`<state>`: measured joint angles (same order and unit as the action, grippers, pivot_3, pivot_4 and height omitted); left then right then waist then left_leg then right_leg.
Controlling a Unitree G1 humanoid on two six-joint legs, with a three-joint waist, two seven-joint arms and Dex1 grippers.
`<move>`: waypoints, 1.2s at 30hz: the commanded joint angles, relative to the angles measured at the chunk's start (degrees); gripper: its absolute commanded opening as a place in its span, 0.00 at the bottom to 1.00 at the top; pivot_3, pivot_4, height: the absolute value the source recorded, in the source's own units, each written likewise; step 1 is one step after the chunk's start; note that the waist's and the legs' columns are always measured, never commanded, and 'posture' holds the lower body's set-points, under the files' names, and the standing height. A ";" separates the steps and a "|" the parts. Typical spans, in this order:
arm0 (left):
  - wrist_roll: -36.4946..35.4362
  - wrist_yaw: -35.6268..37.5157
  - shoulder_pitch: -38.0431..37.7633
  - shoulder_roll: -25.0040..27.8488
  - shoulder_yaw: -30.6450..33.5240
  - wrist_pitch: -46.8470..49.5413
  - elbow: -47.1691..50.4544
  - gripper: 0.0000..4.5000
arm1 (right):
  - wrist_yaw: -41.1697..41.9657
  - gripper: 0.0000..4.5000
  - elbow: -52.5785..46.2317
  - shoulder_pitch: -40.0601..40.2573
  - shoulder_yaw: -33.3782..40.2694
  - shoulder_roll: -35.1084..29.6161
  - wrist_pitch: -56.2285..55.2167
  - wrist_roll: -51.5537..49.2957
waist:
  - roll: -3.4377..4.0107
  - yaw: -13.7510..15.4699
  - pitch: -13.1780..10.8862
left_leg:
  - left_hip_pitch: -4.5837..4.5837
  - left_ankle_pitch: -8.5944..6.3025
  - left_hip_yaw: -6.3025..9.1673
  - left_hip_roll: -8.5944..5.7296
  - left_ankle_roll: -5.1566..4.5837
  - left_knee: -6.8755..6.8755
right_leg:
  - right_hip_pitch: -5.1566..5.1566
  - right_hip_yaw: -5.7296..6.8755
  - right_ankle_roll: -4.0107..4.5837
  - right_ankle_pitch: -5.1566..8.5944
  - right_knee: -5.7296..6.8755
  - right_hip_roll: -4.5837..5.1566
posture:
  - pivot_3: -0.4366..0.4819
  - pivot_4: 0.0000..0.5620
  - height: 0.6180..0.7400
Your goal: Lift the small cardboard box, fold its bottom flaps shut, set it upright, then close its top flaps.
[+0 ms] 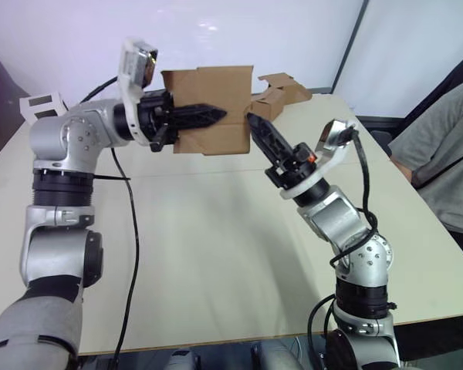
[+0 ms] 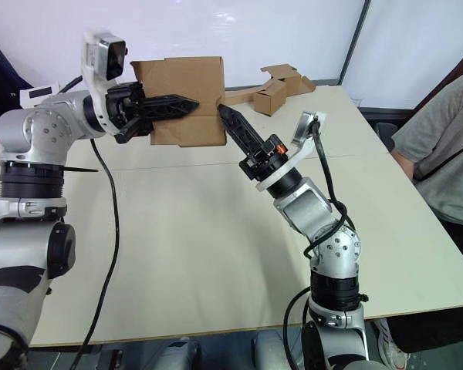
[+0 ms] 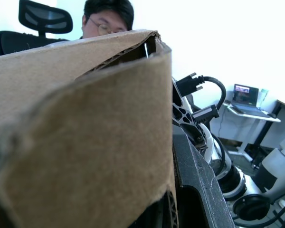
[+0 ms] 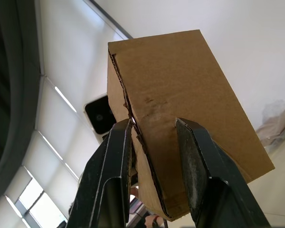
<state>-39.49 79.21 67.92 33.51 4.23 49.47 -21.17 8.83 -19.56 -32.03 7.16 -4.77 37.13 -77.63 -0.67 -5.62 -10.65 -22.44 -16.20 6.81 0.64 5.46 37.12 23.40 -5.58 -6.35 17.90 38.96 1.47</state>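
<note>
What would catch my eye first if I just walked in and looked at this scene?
Most striking is the small cardboard box held up in the air above the far side of the table, with the left gripper clamped on its wall and the right gripper meeting its right edge about halfway up, fingers either side of a cardboard edge. Behind it, more brown cardboard lies on the far end of the table, and a seated person watches from the robot's right.

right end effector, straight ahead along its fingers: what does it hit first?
The small cardboard box, almost at once. The right end effector points up and toward the robot's left, its tips already at the middle of the box's right edge; the right wrist view shows its fingers straddling a flap edge there. The left end effector holds the box aloft.
</note>
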 commanded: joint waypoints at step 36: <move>-0.66 -0.35 2.02 -0.26 0.99 -1.71 0.29 0.00 | 0.03 0.01 -3.13 1.09 -0.70 -4.96 -1.82 3.58 | 0.00 0.00 0.00 | 0.00 -0.13 0.00 0.00 -0.24 0.00 | 0.01 0.00 0.00 0.00 0.00 -0.01 | 0.48 0.27 1.00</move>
<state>-39.34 78.70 68.26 33.05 4.18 48.12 -22.35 7.36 -21.90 -29.77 7.87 -9.15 34.86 -75.56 -0.67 -5.62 -10.65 -22.43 -16.33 6.81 0.64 5.22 37.12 23.41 -5.58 -6.35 17.90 38.96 1.47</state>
